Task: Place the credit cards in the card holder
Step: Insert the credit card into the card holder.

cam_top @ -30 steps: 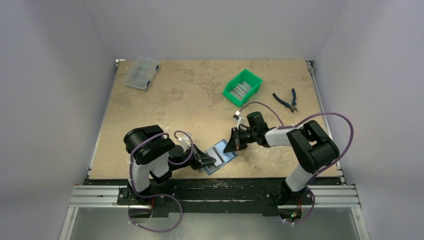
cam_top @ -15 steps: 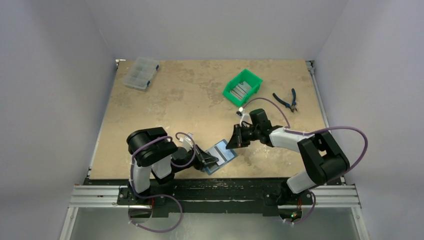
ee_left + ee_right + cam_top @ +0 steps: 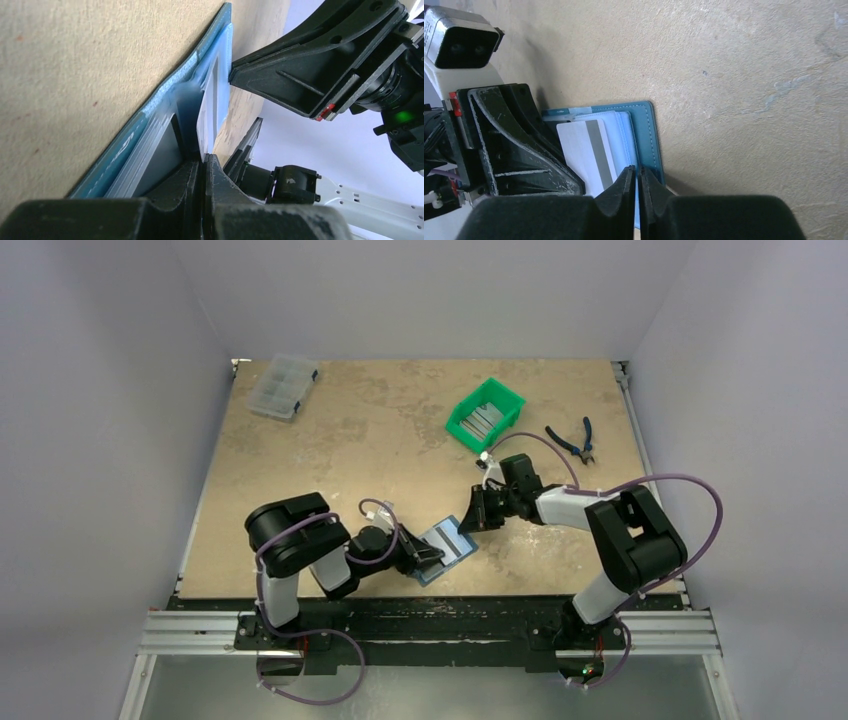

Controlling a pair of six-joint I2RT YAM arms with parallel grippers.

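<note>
Top external view. The beige worktop (image 3: 330,460) fills the middle of the frame. At upper right stands the green bin (image 3: 512,400), with the remaining credit cards (image 3: 481,421) stacked inside it, well apart from the action. A clear compartment box (image 3: 283,386) sits at upper left, and blue-handled pliers (image 3: 572,440) lie just right of the bin.

The card holder (image 3: 455,552) lies opened flat at lower centre. The left gripper (image 3: 428,558) meets it from the left. In the left wrist view its jaws are closed on the white card, over the holder. The right gripper (image 3: 470,525) stands at the holder's upper right edge.

Right wrist view. A white card (image 3: 581,145) with a grey stripe rests on the holder's pocketed inside, its lower corner running beneath the right fingertips. Only a narrow slit shows between those jaws. Whether they pinch the card's corner cannot be told from this angle.

Handling, as judged:
- **Cards:** They look light, thin, stiff and slick. A card lying flat offers no purchase, so it is best taken by a short free edge and slid in edge-first, in line with the pocket mouth.
- **Holder:** It looks soft, light and hinged, so it is likely to skid or fold under a push. It should be clamped at an outer edge, clear of the pocket being filled.
</note>
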